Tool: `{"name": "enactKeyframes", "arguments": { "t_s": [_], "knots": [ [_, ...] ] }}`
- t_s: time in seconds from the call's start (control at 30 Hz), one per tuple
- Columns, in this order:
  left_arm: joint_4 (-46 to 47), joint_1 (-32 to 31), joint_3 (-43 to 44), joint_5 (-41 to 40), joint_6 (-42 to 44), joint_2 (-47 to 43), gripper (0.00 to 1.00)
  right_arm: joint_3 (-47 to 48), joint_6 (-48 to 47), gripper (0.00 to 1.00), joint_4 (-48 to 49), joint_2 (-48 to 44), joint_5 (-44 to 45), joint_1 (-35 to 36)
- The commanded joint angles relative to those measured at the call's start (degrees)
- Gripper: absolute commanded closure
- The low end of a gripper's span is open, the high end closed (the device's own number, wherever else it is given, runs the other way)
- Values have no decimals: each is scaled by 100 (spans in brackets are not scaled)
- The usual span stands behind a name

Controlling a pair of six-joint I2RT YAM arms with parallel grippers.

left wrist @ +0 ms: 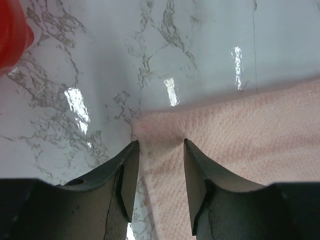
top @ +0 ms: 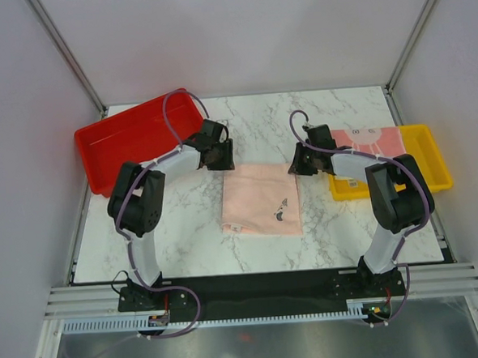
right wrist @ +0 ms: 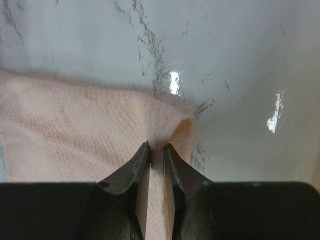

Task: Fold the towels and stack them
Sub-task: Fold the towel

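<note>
A peach-pink towel [top: 260, 199] with a small dark print lies flat in the middle of the marble table. My left gripper [top: 221, 156] is at its far left corner. In the left wrist view the left gripper [left wrist: 161, 145] is open, its fingers set on either side of the towel [left wrist: 250, 135] corner. My right gripper [top: 299, 161] is at the far right corner. The right wrist view shows it [right wrist: 156, 146] shut on a pinched-up fold of the towel [right wrist: 80, 135]. A second pink towel [top: 375, 141] with a white print lies on the yellow tray.
A red tray [top: 123, 145] stands at the back left, and its edge [left wrist: 12, 35] shows in the left wrist view. The yellow tray [top: 441, 167] sits at the right edge of the table, behind my right arm. Metal frame posts rise at both back corners.
</note>
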Motion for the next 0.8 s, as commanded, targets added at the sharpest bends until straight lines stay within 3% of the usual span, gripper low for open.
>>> {"name": "enactKeyframes", "arguments": {
  "t_s": [0.0,0.33,0.77],
  "knots": [
    [144,24,357,114,248,172,53,212,-90,75,229,73,-119,-24],
    [-49,33,393,132,143,208,60,229,-99,75,238,99,-145,-24],
    [-392,24,297,-34,142,120,55,238,-90,76,255,108,-242,-32]
  ]
}}
